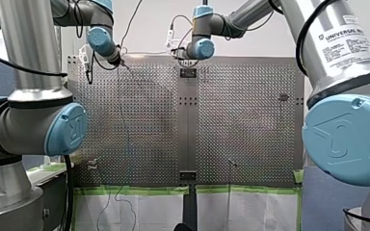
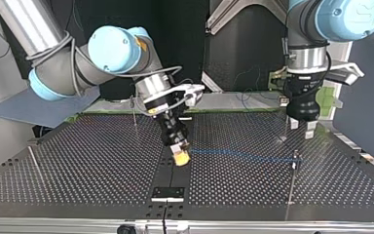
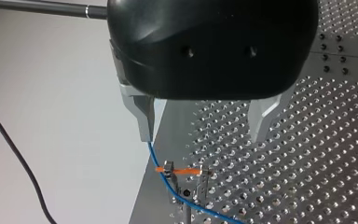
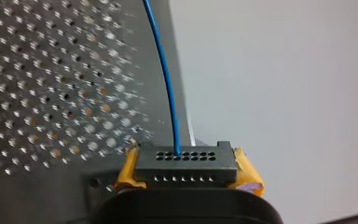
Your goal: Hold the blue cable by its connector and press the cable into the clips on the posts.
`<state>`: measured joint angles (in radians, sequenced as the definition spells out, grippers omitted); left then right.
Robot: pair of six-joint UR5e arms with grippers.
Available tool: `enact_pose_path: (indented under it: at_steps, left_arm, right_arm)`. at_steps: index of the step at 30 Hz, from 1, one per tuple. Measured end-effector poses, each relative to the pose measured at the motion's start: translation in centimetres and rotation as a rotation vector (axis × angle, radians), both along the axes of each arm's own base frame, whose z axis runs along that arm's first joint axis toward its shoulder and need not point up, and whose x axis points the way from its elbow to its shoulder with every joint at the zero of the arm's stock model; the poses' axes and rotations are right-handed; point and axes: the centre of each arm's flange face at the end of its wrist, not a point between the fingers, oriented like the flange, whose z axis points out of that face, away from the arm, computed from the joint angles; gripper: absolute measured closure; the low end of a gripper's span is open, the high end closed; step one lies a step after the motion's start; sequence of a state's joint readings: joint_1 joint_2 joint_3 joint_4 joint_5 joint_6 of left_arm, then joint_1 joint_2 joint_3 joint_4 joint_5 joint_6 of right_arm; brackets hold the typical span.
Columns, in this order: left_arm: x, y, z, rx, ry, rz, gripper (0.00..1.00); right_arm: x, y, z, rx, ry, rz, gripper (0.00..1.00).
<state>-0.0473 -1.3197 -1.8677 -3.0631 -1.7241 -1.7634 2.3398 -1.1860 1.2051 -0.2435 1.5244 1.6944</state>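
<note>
The black connector (image 4: 186,164) sits between the yellow pads (image 4: 247,173) of my right gripper (image 2: 180,157), which is shut on it low over the table's middle strip. From it the blue cable (image 2: 238,155) runs just above the table to a thin post (image 2: 294,163) at the top view's right. My left gripper (image 2: 302,127) hangs above and behind that post. Its metal fingers (image 3: 144,122) stand open with nothing between them. In the left wrist view the blue cable (image 3: 165,179) passes one fingertip and runs by the orange-banded clip (image 3: 184,171) on the post below.
A post (image 2: 135,114) stands behind my right arm and a thin rod (image 2: 35,163) leans at the top view's left. A black plate (image 2: 168,193) lies on the middle strip near the front edge. Green tape (image 1: 135,190) lines the table edge in the front view.
</note>
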Motion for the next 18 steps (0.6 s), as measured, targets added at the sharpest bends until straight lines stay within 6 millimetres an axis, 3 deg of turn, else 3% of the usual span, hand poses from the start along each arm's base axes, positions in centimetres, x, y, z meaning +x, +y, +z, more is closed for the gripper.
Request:
enact_pose_path:
  at_steps: [4,18]
  left_arm:
    - [-0.2,-0.1,-0.1,0.004,0.008,0.01,0.0]
    - [-1.4,0.2,0.4,0.009,0.013,0.086,0.0]
  right_arm:
    - [-0.3,1.0,-0.4,-0.006,0.009,0.004,1.0]
    - [0.7,4.8,-6.0,0.015,0.084,0.131,1.0]
